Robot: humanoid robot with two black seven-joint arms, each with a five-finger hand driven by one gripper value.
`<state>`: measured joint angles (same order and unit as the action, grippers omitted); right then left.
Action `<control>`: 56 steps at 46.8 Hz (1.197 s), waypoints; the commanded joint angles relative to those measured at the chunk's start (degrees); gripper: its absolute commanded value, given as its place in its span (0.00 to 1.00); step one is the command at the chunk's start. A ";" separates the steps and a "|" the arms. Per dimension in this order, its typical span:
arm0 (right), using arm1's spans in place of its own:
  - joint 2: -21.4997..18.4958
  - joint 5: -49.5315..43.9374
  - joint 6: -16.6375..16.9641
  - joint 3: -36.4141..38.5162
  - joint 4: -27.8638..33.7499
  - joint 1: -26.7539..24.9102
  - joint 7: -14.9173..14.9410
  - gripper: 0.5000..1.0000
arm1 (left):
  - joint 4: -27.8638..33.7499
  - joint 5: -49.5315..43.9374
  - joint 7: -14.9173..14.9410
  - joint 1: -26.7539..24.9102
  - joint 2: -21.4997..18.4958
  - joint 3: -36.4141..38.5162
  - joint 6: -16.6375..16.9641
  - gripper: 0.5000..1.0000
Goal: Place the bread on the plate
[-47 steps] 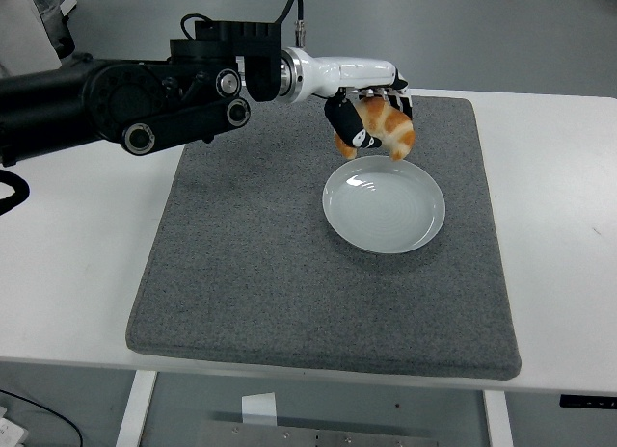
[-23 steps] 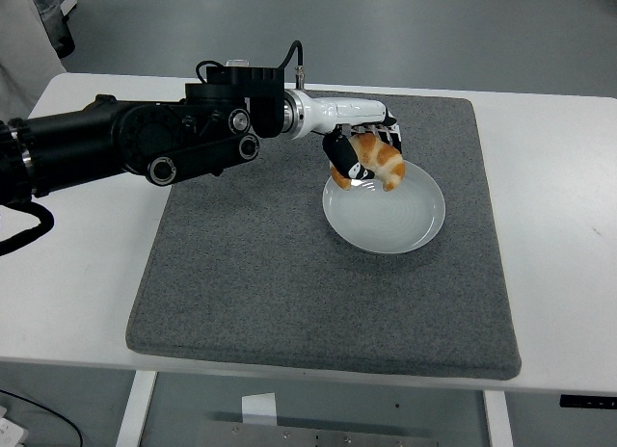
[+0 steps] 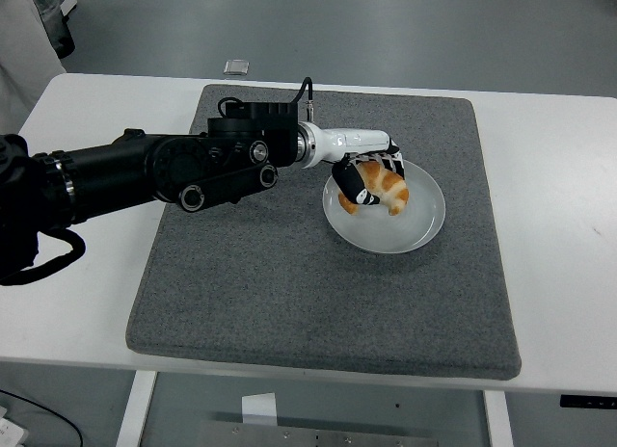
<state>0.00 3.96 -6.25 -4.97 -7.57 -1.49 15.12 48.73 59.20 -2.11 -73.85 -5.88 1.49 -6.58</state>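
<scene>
The bread is a golden croissant (image 3: pixel 383 192) held in my left hand (image 3: pixel 369 184), whose fingers are curled around it. Hand and croissant are low over the left half of the white round plate (image 3: pixel 415 225), which sits on the grey mat (image 3: pixel 289 293). I cannot tell whether the croissant touches the plate. My left arm (image 3: pixel 174 168) reaches in from the left edge across the mat. My right arm is out of view.
The grey mat covers the middle of the white table (image 3: pixel 559 225). A small pale object (image 3: pixel 235 66) lies on the floor beyond the table's far edge.
My left hand has carried the croissant almost straight down, to low over the plate. The arm has lowered with it.
</scene>
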 commanded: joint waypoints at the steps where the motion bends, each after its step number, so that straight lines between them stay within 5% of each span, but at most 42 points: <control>1: 0.00 0.00 0.01 -0.04 0.01 -0.01 0.00 0.86 | -0.91 0.22 0.00 0.28 0.43 -0.08 -0.02 0.00; 49: 0.00 0.00 0.01 0.04 0.01 -0.01 0.00 0.86 | -3.37 0.66 0.00 2.57 3.06 0.27 2.27 0.02; 56: 0.00 0.00 -0.07 -0.04 0.01 -0.01 0.00 0.86 | -3.29 0.57 0.00 2.57 3.06 0.09 2.27 0.20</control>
<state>0.00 3.95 -6.26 -4.98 -7.56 -1.49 15.12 45.41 59.85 -2.11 -71.19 -2.81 1.74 -4.29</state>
